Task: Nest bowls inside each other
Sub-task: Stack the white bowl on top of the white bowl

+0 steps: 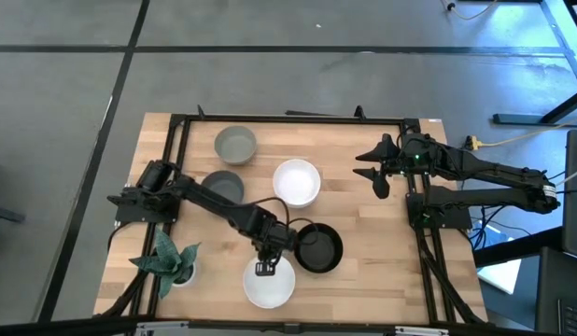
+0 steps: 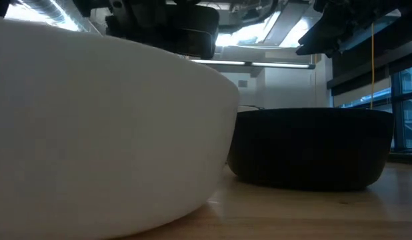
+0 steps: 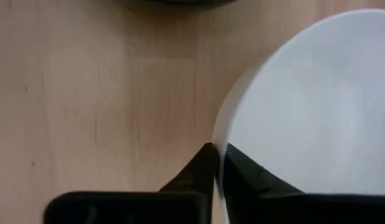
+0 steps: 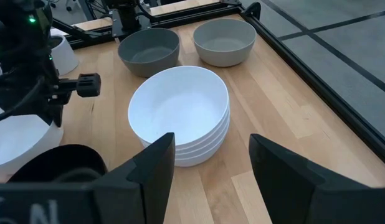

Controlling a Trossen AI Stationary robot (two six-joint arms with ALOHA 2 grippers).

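A single white bowl [image 1: 270, 287] sits near the table's near edge and fills the low view's left side [image 2: 93, 133]. My left gripper [image 1: 265, 268] is at its far rim, shut on it. A black bowl [image 1: 318, 247] stands just to its right, base on the table [image 2: 313, 147]. A stack of nested white bowls [image 4: 180, 115] stands mid-table. Two grey bowls [image 4: 149, 51] [image 4: 223, 40] stand toward the far left. My right gripper [image 4: 211, 149] hangs open above the table's right side [image 1: 377, 177], touching nothing. My left gripper [image 3: 216, 149] pinches the white bowl's rim [image 3: 222, 127] on the side toward the table's far edge. One finger [image 3: 248, 177] is inside the bowl and the other [image 3: 192, 174] outside. The fingers come from above, pointing down. The bowl's underside looks to be on the table [image 2: 193, 208].
A small green potted plant [image 1: 167, 261] stands at the near left corner. A black frame [image 1: 288, 119] runs around the table's far and side edges. Bare wood lies between the black bowl and the right arm's base [image 1: 438, 210].
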